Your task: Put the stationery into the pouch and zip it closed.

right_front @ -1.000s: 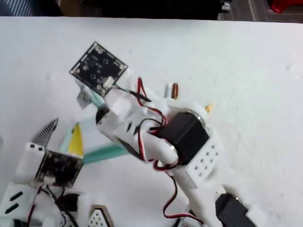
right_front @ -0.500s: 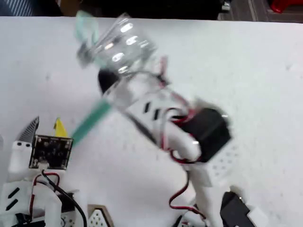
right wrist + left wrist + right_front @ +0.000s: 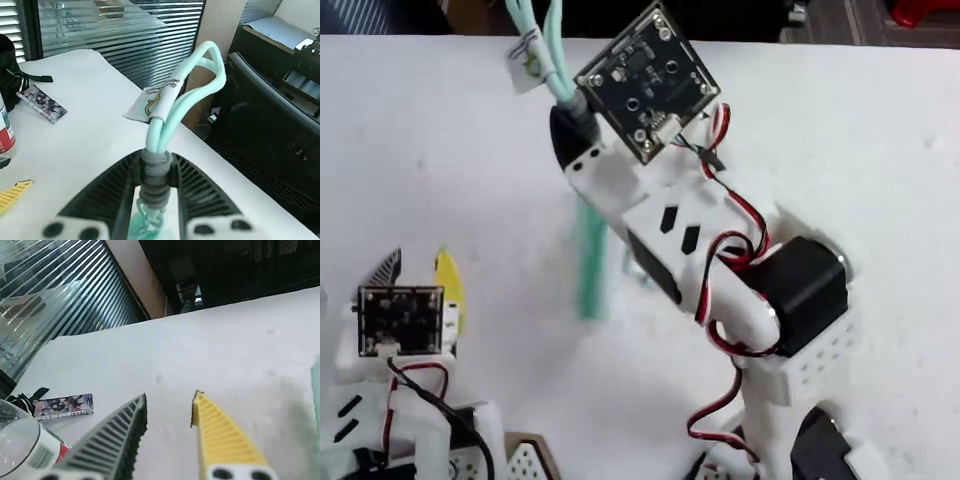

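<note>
My right gripper (image 3: 156, 167) pinches the mint pouch (image 3: 590, 262) by its loop (image 3: 192, 80). Since a second ago it has swung toward the table's (image 3: 840, 130) far edge, and the pouch now dangles beneath it. My left gripper (image 3: 169, 405) has shifted slightly aside, jaws apart, holding nothing.

The white table (image 3: 880, 150) is a plain matte top with a few faint scuffs, and it runs back to a straight far edge. Over toward the corner by the window blinds, a small printed card (image 3: 63, 406) lies flat on it. A black strapped item (image 3: 11, 70) rests just beside one end of the card, and a pale bottle (image 3: 20, 442) with a red band on its label sits near them.
</note>
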Controlling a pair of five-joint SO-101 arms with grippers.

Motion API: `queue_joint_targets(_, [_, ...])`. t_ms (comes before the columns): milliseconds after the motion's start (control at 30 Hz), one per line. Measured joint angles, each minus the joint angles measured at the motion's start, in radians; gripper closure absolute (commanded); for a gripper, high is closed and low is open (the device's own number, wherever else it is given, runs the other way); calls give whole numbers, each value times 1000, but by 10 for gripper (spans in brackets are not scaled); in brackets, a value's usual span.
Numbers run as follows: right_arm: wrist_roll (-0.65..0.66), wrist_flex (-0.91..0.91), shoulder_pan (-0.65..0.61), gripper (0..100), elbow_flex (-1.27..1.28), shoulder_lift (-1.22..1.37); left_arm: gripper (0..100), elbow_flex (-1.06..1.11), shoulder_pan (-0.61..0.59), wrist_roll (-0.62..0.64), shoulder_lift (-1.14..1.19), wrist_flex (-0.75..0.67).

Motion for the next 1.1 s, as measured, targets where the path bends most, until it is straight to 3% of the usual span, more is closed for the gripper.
queue_joint_targets(267, [0, -2, -2, 982, 83, 86, 830, 150, 69, 0, 0, 0])
queue_joint_targets(867, [0, -60, 2, 982, 129, 189, 830, 230, 83, -28, 0, 0])
queue_joint_targets(967, [0, -80, -14, 982, 129, 201, 830, 212, 143, -18, 2, 0])
queue_joint_targets(1100, [0, -84, -106, 982, 127, 201, 831, 147, 295, 84, 0, -2])
